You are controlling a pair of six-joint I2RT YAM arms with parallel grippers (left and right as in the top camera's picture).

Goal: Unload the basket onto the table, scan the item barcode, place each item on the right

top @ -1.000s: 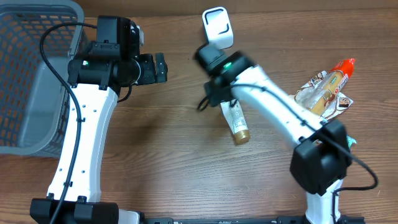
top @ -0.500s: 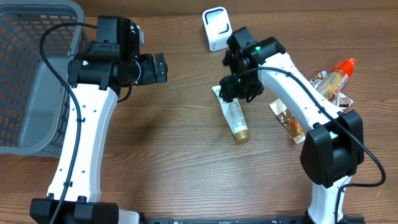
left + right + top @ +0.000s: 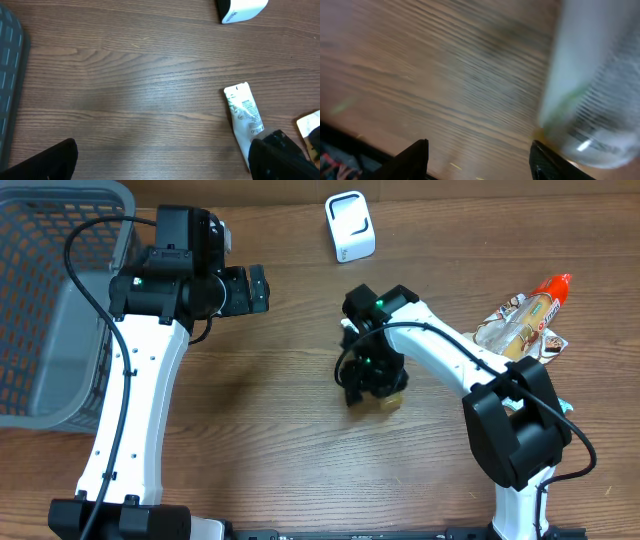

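Note:
The item is a white tube with a gold cap (image 3: 392, 401), lying on the wooden table; in the left wrist view the tube (image 3: 245, 117) shows green print. My right gripper (image 3: 362, 388) hangs low over it and hides most of it from above. In the right wrist view, my right gripper (image 3: 480, 160) is open with only wood between its fingers. The blurred tube (image 3: 600, 90) lies just beside the right finger. The white scanner (image 3: 350, 225) stands at the table's back, and the scanner (image 3: 242, 9) also shows in the left wrist view. My left gripper (image 3: 258, 288) is wide open over bare wood.
A grey basket (image 3: 50, 310) fills the left side of the table. Snack packets (image 3: 525, 325) and an orange-capped tube (image 3: 553, 283) lie at the right. The edge of a packet (image 3: 310, 122) shows right of the white tube.
My right arm has swung from beside the scanner toward the front, down onto the tube. The left arm has not moved.

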